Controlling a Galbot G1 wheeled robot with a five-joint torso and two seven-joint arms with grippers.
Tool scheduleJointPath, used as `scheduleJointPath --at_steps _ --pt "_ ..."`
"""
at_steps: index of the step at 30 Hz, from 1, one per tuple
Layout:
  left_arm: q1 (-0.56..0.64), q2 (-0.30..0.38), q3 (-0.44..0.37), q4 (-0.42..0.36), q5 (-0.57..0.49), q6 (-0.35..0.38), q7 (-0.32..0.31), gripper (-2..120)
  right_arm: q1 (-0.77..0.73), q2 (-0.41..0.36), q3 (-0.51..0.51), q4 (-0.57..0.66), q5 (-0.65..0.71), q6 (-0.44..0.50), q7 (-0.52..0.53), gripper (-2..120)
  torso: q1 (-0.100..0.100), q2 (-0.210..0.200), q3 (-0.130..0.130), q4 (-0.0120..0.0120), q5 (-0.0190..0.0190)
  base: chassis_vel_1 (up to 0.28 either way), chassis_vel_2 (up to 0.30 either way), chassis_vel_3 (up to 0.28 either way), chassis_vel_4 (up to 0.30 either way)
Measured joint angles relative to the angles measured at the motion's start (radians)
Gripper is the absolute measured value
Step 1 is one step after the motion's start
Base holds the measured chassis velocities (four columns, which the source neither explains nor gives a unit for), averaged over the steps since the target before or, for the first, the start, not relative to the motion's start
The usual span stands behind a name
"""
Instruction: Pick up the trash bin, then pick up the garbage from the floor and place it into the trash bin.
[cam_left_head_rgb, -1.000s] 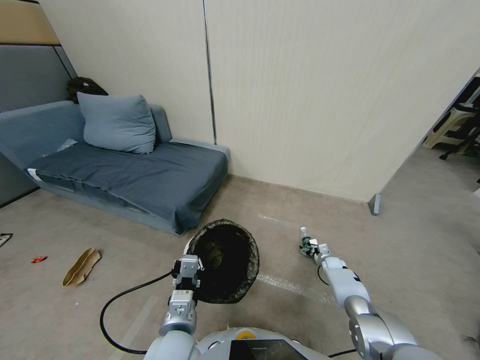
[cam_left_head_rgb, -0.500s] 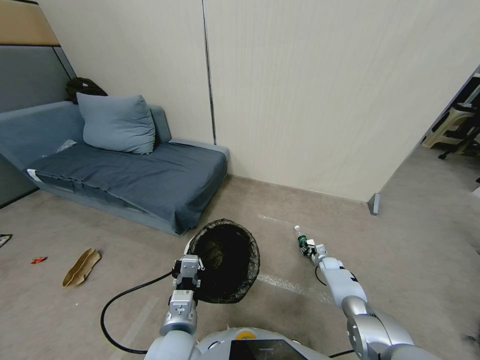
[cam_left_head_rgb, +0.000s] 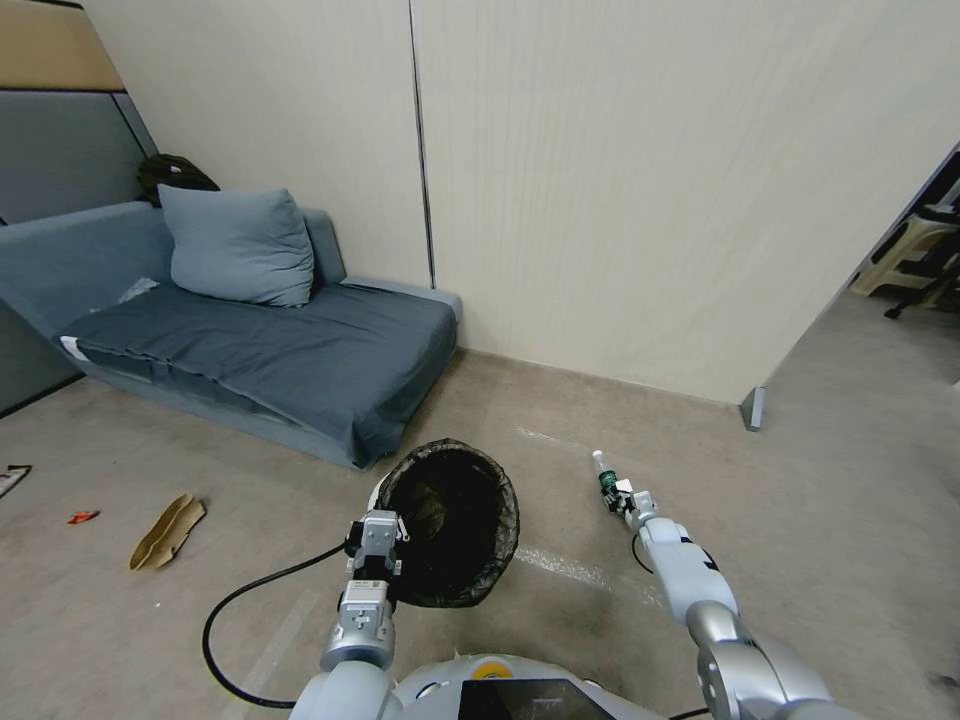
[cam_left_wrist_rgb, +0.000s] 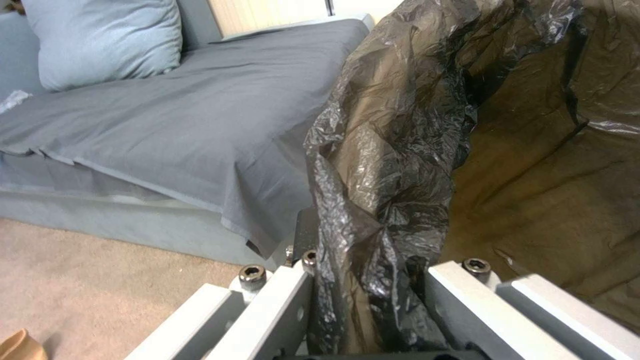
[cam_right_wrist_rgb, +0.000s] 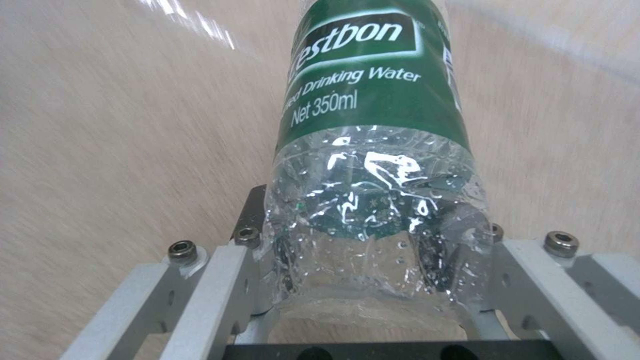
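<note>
The left pincer (cam_left_head_rgb: 374, 543) grips the trash bin (cam_left_head_rgb: 455, 520) by its rim. The right pincer (cam_left_head_rgb: 616, 497) clamps a water bottle (cam_left_head_rgb: 604, 477), carried slightly nearer the bin than a second ago; judged: transfer toward deposit is under way.
</note>
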Motion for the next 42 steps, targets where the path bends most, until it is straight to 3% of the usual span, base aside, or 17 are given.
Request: scheduleJointPath --at_steps 4,6,8,9,12,15,18,22,30,34,42 --pt "-0.002 0.002 -0.007 0.002 -0.008 0.003 0.001 1 -0.104 0.013 0.0 0.244 0.025 0.051 0.01 33 0.0 0.0 0.0 0.0001 0.0 0.0 0.0 0.0 0.0" --pt "-0.003 0.002 -0.008 0.003 -0.01 0.003 0.001 1 -0.118 0.014 0.0 0.281 0.027 0.056 0.01 33 0.0 0.0 0.0 0.0003 0.0002 0.0 0.0 0.0 0.0" --pt "-0.005 0.002 -0.007 0.008 -0.016 0.005 0.001 1 -0.184 0.017 0.0 0.461 0.042 0.071 0.01 33 0.0 0.0 0.0 0.0006 -0.0004 0.0 0.0 0.0 0.0" --pt "-0.005 0.002 -0.007 0.008 -0.016 0.005 0.001 1 -0.184 0.017 0.0 0.461 0.042 0.071 0.01 33 0.0 0.0 0.0 0.0006 -0.0004 0.0 0.0 0.0 0.0" --pt "-0.009 0.004 -0.002 0.014 -0.026 0.01 0.001 1 -0.279 0.018 -0.004 0.667 0.071 0.089 -0.002 33 0.0 0.0 0.0 0.0 0.0 0.0 0.0 0.0 0.0" --pt "-0.011 0.005 0.002 0.018 -0.029 0.011 0.001 1 -0.323 0.017 -0.007 0.759 0.084 0.099 -0.016 33 0.0 0.0 0.0 -0.0001 0.0002 0.0 0.0 0.0 0.0" --pt "-0.018 0.007 0.012 0.026 -0.034 0.014 0.001 1 -0.432 0.001 -0.025 0.962 0.119 0.134 -0.076 33 0.0 0.0 0.0 0.0001 -0.0002 0.0 0.0 0.0 0.0" --pt "-0.028 0.011 0.021 0.033 -0.041 0.017 0.002 1 -0.506 -0.03 -0.056 1.077 0.151 0.169 -0.164 33 0.0 0.0 0.0 0.0002 0.0001 0.0 0.0 0.0 0.0" --pt "-0.046 0.011 0.042 0.045 -0.044 0.017 0.002 1 -0.608 -0.121 -0.184 1.19 0.161 0.169 -0.2 33 0.0 0.0 0.0 0.0001 -0.0001 0.0 0.0 0.0 0.0" --pt "-0.051 0.007 0.049 0.048 -0.044 0.017 0.003 1 -0.631 -0.141 -0.261 1.15 0.118 0.178 -0.192 33 0.0 0.0 0.0 0.0001 0.0003 0.0 0.0 0.0 0.0" --pt "-0.049 0.003 0.048 0.049 -0.04 0.017 0.004 1 -0.639 -0.111 -0.31 1.067 0.069 0.218 -0.182 33 0.0 0.0 0.0 0.0002 0.0001 0.0 0.0 0.0 0.0"
